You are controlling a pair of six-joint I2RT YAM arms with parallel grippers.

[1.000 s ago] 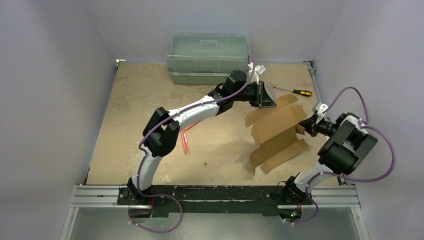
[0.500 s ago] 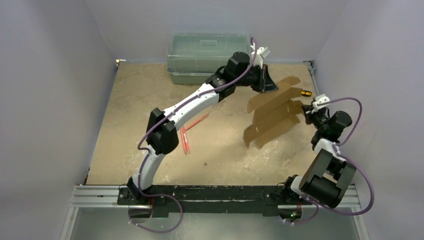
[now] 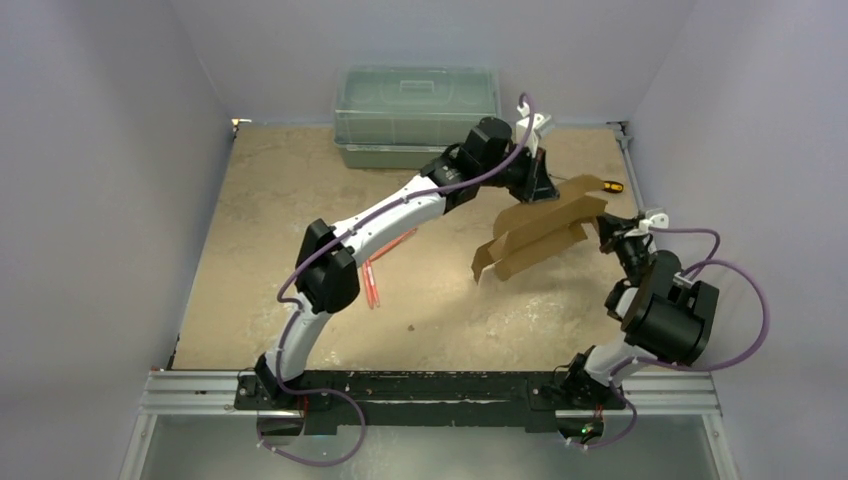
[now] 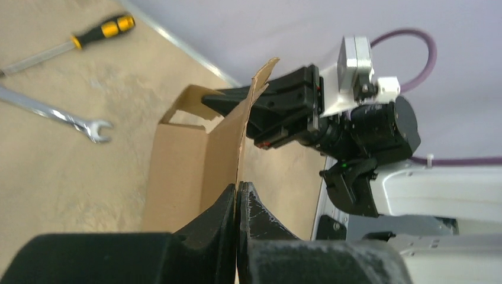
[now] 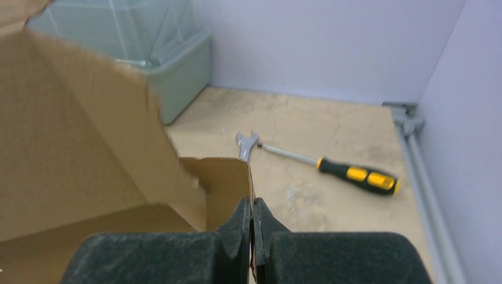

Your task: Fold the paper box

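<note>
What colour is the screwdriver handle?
The screwdriver handle is black with yellow-orange bands, clearest in the right wrist view.

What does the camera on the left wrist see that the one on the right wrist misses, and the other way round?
Only the left wrist view shows the left gripper, shut on the paper box, and the right arm's purple cable. Only the right wrist view shows the green plastic bin. Both show the paper box, the right gripper pinching it, and the wrench and screwdriver lying on the table.
</note>
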